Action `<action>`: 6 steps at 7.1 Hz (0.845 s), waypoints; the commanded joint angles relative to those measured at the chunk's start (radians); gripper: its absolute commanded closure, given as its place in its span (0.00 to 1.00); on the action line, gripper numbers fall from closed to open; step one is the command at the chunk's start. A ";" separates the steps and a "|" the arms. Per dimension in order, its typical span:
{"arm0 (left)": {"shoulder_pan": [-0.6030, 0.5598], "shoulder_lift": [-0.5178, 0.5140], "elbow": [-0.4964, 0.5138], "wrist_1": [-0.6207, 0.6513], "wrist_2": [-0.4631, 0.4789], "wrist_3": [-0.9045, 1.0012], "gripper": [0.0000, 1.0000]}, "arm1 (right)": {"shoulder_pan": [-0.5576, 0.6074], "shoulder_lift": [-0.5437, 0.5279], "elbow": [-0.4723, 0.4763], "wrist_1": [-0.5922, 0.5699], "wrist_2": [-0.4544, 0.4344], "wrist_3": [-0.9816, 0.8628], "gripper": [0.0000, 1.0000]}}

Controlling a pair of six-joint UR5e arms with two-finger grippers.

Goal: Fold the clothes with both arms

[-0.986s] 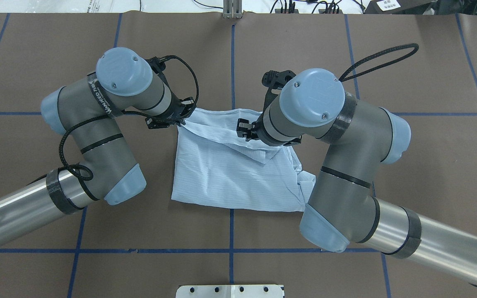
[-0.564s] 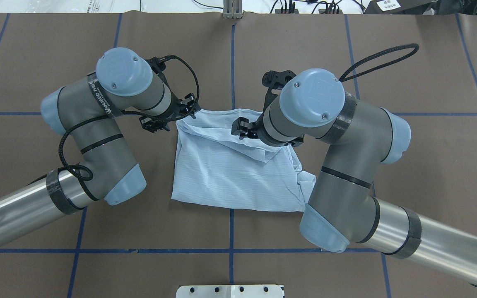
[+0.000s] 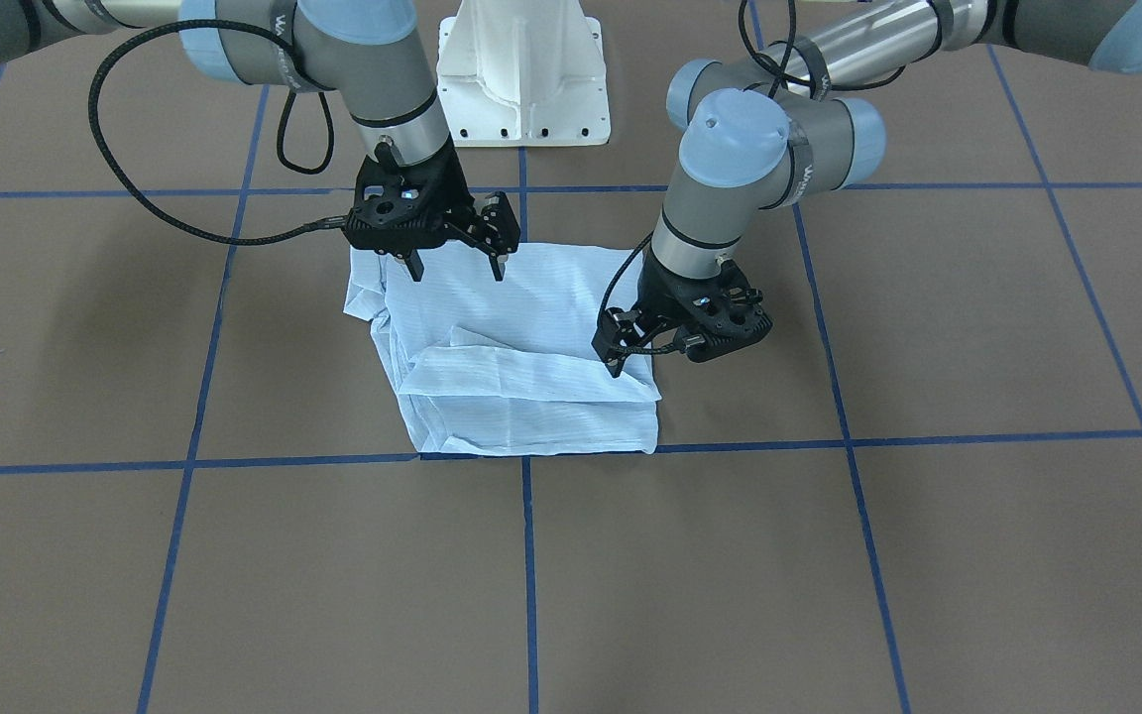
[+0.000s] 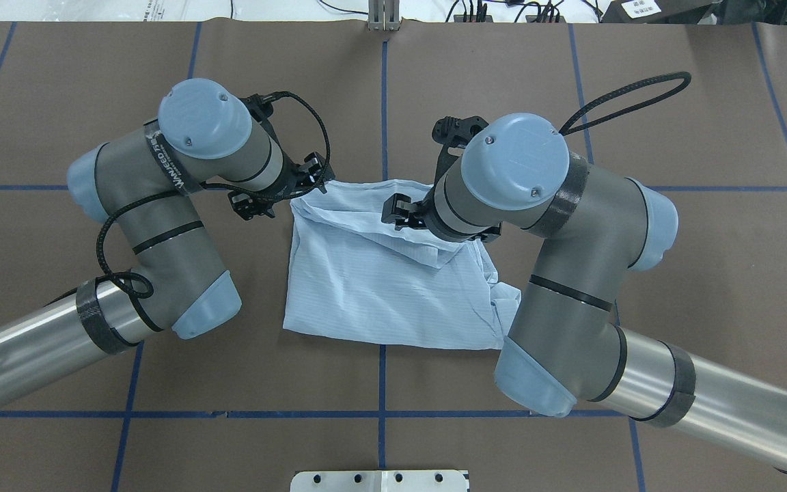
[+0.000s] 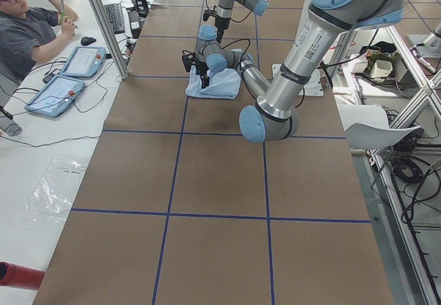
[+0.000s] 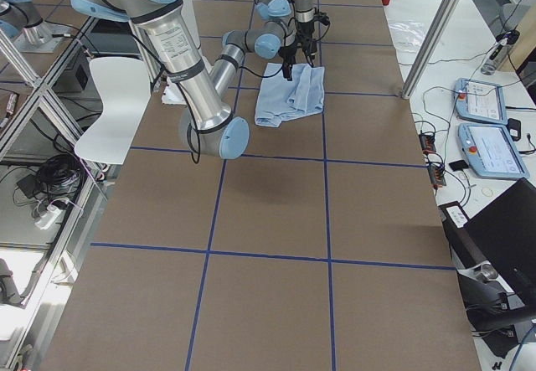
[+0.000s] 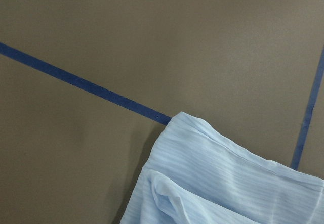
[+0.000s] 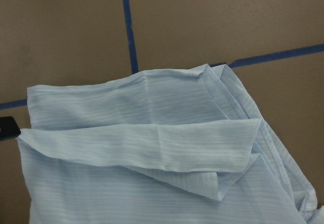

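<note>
Left end effector [image 3: 652, 355] has slid off shirt [image 4: 380, 287] corner, fingers spread; right end effector [image 3: 457, 270] hovers over it, also spread; shirt lies part-folded mid tabletop [image 4: 571, 102]; fold looks just released; next prob. needs fresh two-arm edge grasp.

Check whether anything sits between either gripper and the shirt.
Nothing visible does. The left gripper is open beside the far corner of the shirt, and the right gripper is open directly over the cloth. Only the folded shirt lies on the table between them.
</note>
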 commanded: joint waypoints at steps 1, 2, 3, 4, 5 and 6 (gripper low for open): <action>-0.268 0.255 -0.267 0.127 -0.113 0.496 0.00 | 0.118 -0.051 -0.225 0.159 0.132 -0.242 0.00; -0.245 0.232 -0.252 0.106 -0.113 0.488 0.00 | 0.109 -0.048 -0.230 0.158 0.123 -0.242 0.00; -0.183 0.220 -0.264 0.083 -0.114 0.481 0.00 | 0.097 -0.046 -0.227 0.159 0.123 -0.241 0.00; -0.170 0.198 -0.258 0.074 -0.142 0.479 0.00 | 0.098 -0.049 -0.224 0.174 0.123 -0.242 0.00; -0.112 0.189 -0.212 -0.004 -0.141 0.481 0.00 | 0.059 -0.052 -0.268 0.250 0.120 -0.242 0.00; -0.050 0.189 -0.122 -0.181 -0.130 0.485 0.00 | -0.018 -0.055 -0.346 0.341 0.105 -0.244 0.00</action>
